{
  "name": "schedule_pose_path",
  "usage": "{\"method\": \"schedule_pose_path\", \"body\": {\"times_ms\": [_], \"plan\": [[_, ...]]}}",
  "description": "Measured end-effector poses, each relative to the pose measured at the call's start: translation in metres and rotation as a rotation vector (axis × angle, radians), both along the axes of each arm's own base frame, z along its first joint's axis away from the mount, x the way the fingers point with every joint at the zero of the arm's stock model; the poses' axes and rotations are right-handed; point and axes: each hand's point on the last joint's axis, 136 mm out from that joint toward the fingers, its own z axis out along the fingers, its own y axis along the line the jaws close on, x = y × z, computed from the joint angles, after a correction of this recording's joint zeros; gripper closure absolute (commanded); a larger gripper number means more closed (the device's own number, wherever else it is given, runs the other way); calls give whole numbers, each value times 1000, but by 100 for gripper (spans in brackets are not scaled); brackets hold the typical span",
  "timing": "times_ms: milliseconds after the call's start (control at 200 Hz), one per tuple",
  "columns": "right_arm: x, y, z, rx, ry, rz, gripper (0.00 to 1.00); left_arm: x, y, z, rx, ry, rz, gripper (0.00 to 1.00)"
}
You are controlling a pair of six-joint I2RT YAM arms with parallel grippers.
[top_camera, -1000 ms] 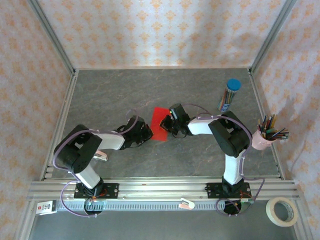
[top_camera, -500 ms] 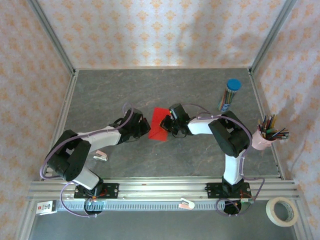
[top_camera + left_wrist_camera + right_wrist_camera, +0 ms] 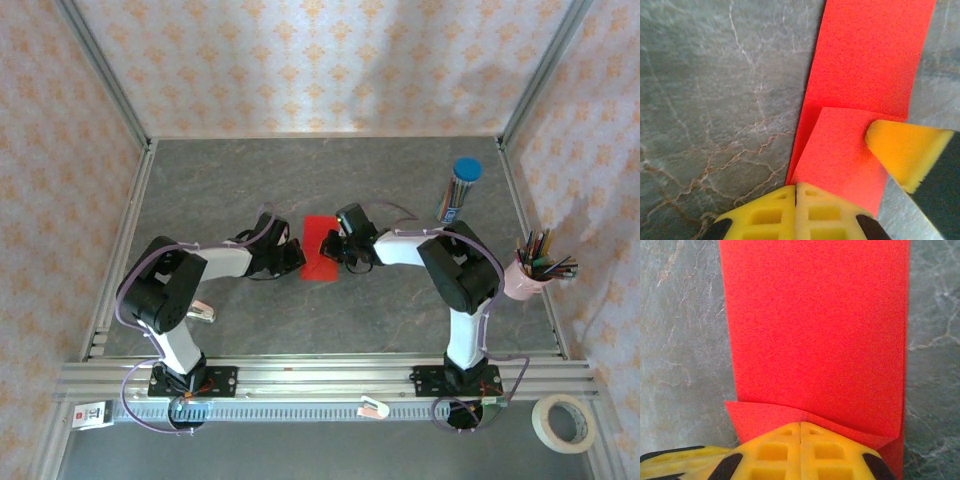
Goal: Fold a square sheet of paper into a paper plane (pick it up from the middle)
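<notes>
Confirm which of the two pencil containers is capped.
The clear tube of coloured pencils, far right: a round blue cap closes it. The pink cup by the right rail stands open, pencils fanning out.

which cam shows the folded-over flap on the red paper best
Left wrist: the flap lies nearly whole in view, both crease edges clear against the red paper beneath. Right wrist shows a strip of it above the yellow fingers. Top external gives a small red patch, fold unreadable.

Pencil tube (image 3: 459, 190); pencil cup (image 3: 528, 274); tape roll (image 3: 565, 423)
</notes>
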Motion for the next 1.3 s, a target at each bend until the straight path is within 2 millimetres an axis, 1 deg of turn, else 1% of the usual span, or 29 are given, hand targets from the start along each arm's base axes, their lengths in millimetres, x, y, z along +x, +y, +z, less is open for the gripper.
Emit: {"method": "schedule_pose_path", "body": {"times_ms": [140,340,440,766,1086,1301], "plan": [[1,-2,2,-17,5,17,100,1,-4,0,-11,0,-21,100],[1,3,9,-9,-1,43,97,1,-4,0,-8,-1,-24,100],[-2,6,13,7,1,59,99,1,-4,0,-6,-3,-28,100],[-19,21,13,25,22,115,100,2,-4,0,-5,-3,-29,100],[-22,12,1,-27,52,91,100,0,-9,5,-29,8,-46,100],[-22,12,0,-27,56,87,100,-4,-22,21,-102,-6,-88,100]]}}
